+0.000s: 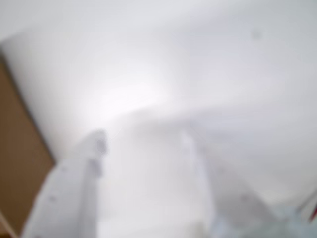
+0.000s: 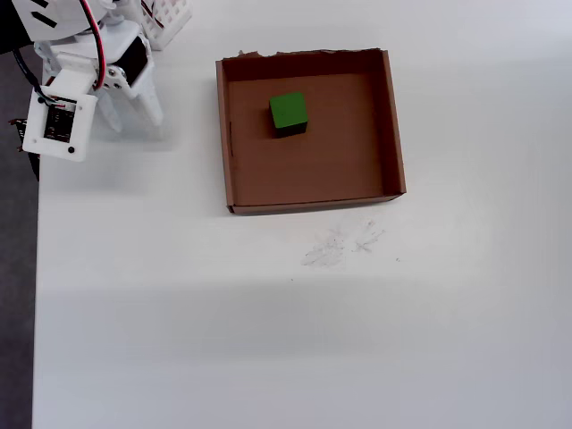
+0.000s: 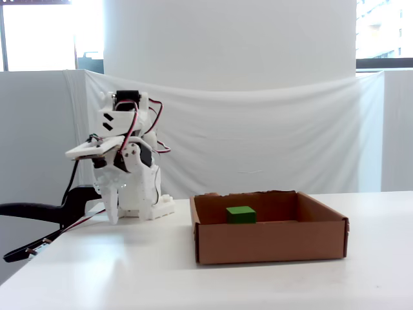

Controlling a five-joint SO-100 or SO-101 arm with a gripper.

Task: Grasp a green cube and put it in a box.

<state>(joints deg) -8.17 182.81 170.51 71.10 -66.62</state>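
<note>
The green cube [image 2: 289, 113] sits inside the box [image 2: 393, 125], on the floor of it, nearer the ragged top wall in the overhead view. It touches no wall. In the fixed view the green cube [image 3: 241, 214] peeks over the front wall of the box [image 3: 271, 242], so its bottom is hidden.

The gripper [image 2: 138, 114] is well apart from the box, over the bare white table [image 2: 268, 340] at the top left of the overhead view. Its two white fingers point down at the table with a gap between them, and nothing is in that gap. The wrist view is very blurry. There the fingers [image 1: 74, 193] look like two pale shapes spread apart over the white top, with a brown strip at the left edge.

The arm's white lattice base [image 2: 168, 22] is partly cut off at the top, behind the gripper.
</note>
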